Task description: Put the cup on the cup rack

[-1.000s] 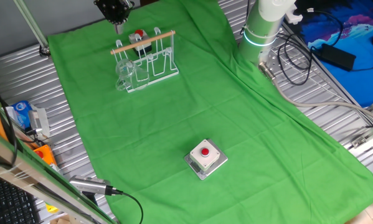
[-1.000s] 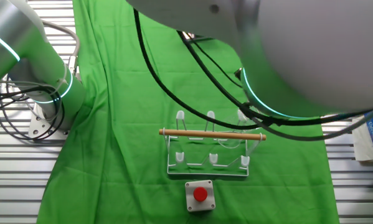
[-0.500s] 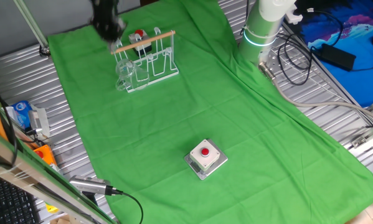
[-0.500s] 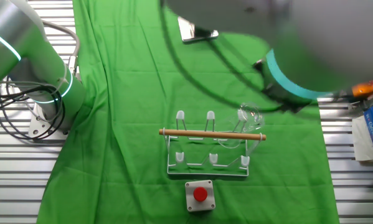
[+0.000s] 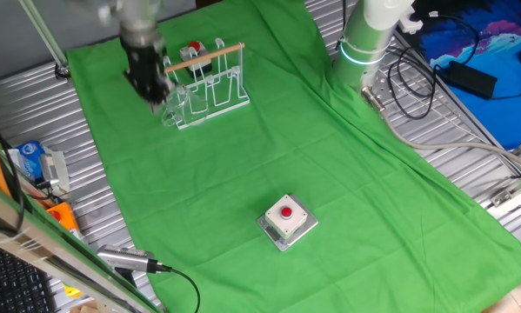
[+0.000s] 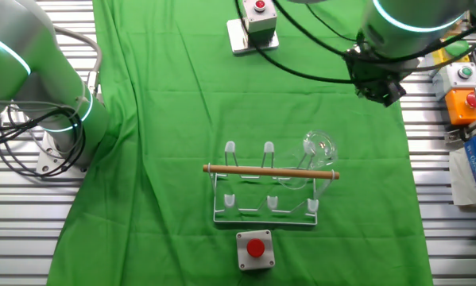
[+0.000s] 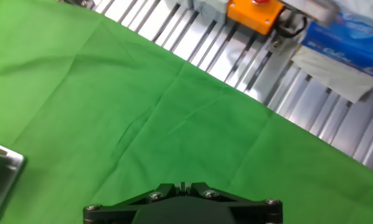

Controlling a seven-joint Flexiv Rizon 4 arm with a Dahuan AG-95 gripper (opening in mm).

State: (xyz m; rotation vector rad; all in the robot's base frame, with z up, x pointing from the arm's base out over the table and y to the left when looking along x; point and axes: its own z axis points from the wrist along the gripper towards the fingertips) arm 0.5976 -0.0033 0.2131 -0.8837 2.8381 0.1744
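Other fixed view: the cup [image 6: 319, 147] hangs tilted on an end prong of the cup rack [image 6: 265, 193], beside its wooden bar. Clear, small, handled; likely light, rigid, slick and breakable, best held by the rim. The gripper [image 5: 156, 91], beside the rack, is closed.
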